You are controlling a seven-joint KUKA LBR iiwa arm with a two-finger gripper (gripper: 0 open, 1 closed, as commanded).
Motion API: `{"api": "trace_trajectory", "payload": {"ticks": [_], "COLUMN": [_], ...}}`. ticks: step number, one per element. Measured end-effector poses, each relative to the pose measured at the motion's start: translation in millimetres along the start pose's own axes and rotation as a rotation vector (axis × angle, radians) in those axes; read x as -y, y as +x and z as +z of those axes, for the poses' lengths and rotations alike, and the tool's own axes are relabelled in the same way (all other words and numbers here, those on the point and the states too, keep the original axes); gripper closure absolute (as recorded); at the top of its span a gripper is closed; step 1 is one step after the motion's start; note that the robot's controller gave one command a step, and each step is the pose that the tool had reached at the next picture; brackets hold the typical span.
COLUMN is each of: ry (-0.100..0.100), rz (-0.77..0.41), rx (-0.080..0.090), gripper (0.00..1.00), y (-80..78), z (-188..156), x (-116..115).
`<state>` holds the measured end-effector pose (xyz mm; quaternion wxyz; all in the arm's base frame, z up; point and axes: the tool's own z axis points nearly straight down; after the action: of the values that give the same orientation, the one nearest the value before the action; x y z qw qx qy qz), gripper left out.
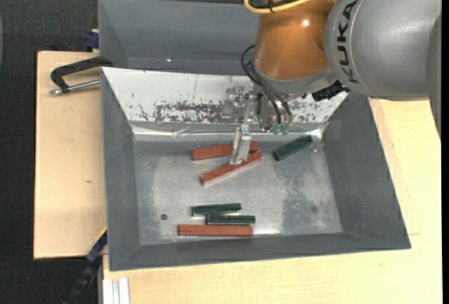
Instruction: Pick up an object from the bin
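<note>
My gripper (240, 153) hangs under the orange wrist cover at the back middle of the bin. Its tip is down at two red bars that lie crossed there. One red bar (210, 152) lies nearly level to the tip's left. The other red bar (223, 173) slants from lower left up to the tip. Whether the tip touches or grips either bar is hidden. A dark green bar (292, 147) lies tilted just to the right, apart from the gripper.
Near the front wall lie two dark green bars (216, 209) (230, 220) and a long red bar (215, 230), close together. The bin's sloping back wall rises right behind the gripper. The arm enters from the upper right.
</note>
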<state>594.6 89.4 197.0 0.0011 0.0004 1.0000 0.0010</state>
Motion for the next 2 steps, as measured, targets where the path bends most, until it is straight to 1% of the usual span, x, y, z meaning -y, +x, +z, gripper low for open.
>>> {"api": "trace_trajectory", "payload": {"ticks": [1,2], "ry": [0.000,0.000], "rz": [0.000,-0.044], "rx": [0.000,0.006], "gripper": [0.00,0.00], "y": [0.0,6.0], "z": [0.0,51.8], "x": [0.0,30.0]}}
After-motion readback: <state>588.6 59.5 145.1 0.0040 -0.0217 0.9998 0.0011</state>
